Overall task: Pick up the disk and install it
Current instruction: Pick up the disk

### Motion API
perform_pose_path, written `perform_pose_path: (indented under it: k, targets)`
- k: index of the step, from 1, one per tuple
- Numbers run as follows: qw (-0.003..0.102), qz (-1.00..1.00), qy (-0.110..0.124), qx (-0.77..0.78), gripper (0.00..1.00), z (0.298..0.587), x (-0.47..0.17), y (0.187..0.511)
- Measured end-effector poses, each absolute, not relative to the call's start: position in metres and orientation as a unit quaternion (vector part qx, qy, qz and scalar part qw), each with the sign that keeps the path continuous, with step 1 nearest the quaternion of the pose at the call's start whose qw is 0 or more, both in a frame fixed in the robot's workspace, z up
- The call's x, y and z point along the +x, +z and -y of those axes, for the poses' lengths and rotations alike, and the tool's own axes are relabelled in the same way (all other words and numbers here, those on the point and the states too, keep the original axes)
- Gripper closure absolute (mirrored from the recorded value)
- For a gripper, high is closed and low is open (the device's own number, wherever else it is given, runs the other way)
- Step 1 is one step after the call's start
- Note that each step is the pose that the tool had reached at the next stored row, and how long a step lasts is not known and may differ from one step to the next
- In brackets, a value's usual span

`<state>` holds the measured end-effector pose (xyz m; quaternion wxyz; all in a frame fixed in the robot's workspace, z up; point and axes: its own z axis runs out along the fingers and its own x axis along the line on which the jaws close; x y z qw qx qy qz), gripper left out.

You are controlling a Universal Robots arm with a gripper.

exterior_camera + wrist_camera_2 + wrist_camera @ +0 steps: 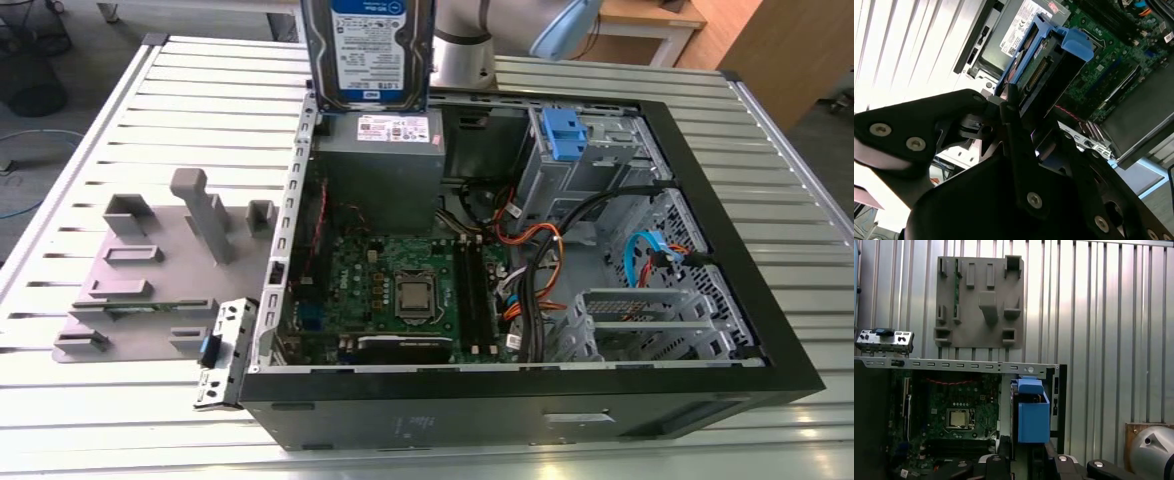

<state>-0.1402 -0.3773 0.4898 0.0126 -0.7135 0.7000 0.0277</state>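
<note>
The end effector (pixel 1036 117) clamps the disk (pixel 367 50) from above.

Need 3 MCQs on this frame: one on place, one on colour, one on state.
1. Where is the flat silver hard disk with the white-and-blue label? A on the table; B in the air above the open black computer case; C inside the case's bay.
2. The plastic frame round the disk is: A red; B yellow; C blue.
3. The tool is: A shut on the disk; B open; C gripping a cable.
Key: 1 B, the exterior view shows it aloft over the case; 2 C, blue in both wrist views; 3 A, it clamps the disk in the second wrist view.
</note>
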Motion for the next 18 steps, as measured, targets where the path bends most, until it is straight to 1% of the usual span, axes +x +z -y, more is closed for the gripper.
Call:
perform_pose_path:
  k: [18]
  targets:
    - [0.013,-0.700,0.028,-0.713,0.65,0.377,-0.101,0.489]
